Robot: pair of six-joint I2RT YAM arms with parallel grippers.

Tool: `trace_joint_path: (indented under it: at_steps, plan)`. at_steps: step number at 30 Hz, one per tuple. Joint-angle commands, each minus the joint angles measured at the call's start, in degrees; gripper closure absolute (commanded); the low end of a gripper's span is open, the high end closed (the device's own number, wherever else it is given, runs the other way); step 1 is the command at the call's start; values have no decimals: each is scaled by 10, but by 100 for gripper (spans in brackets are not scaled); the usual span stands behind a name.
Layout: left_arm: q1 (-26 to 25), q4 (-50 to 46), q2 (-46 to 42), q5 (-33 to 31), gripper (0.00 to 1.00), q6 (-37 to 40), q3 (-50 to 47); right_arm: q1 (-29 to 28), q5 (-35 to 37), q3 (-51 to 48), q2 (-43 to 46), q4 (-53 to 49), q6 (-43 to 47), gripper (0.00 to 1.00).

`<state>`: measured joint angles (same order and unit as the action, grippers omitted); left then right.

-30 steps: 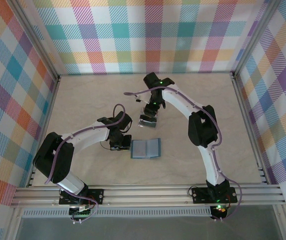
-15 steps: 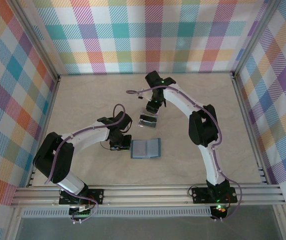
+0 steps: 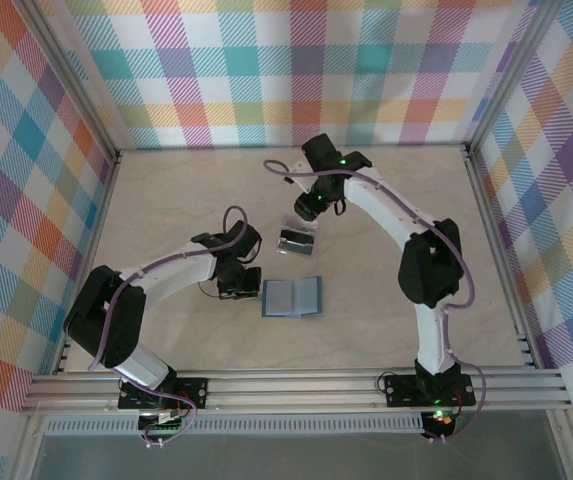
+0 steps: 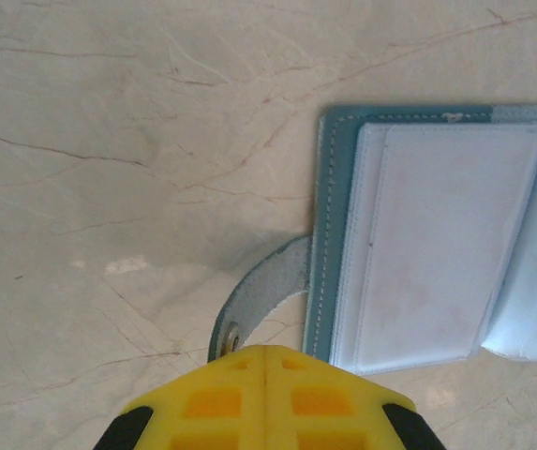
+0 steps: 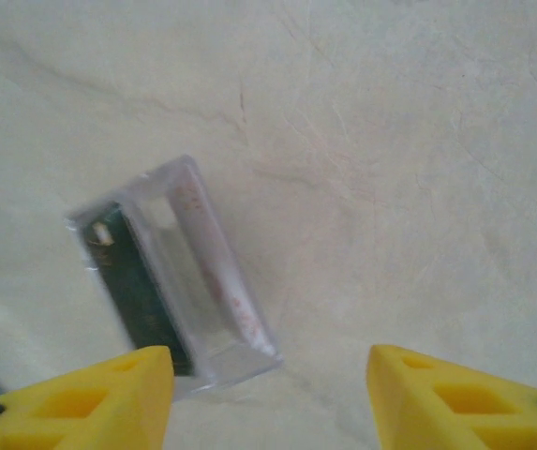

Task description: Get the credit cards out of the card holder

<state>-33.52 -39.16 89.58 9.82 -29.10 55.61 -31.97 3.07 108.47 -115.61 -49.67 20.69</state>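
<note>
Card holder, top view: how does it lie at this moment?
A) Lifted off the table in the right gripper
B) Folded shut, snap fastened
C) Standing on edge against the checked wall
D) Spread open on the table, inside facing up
D: the card holder lies spread open on the table, with its pale grey-blue inner panels facing up.

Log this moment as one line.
left pincer: shut, by strap of open card holder | right pincer: open, empty, near card | card: in clear plastic tray, outside holder
</note>
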Motion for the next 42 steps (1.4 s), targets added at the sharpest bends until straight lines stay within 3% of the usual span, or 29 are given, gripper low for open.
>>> trace_joint_path:
  at_steps: [1, 6, 14, 25, 42]
  plan:
    - [15, -9, -12, 5, 100, 9, -7, -9, -69, -44, 53, 21, -142, 49]
    - [28, 4, -1, 22, 100, 20, -16, -30, -191, -168, 128, 115, -297, 55]
    - [28, 23, 21, 26, 100, 23, -29, -75, -252, -309, 183, 207, -496, 62]
    - [28, 44, 39, 21, 100, 22, -43, -159, -246, -359, 130, 225, -617, 69]
    - [33, 57, 40, 38, 100, 13, -21, -171, -266, -403, 73, 290, -681, 76]
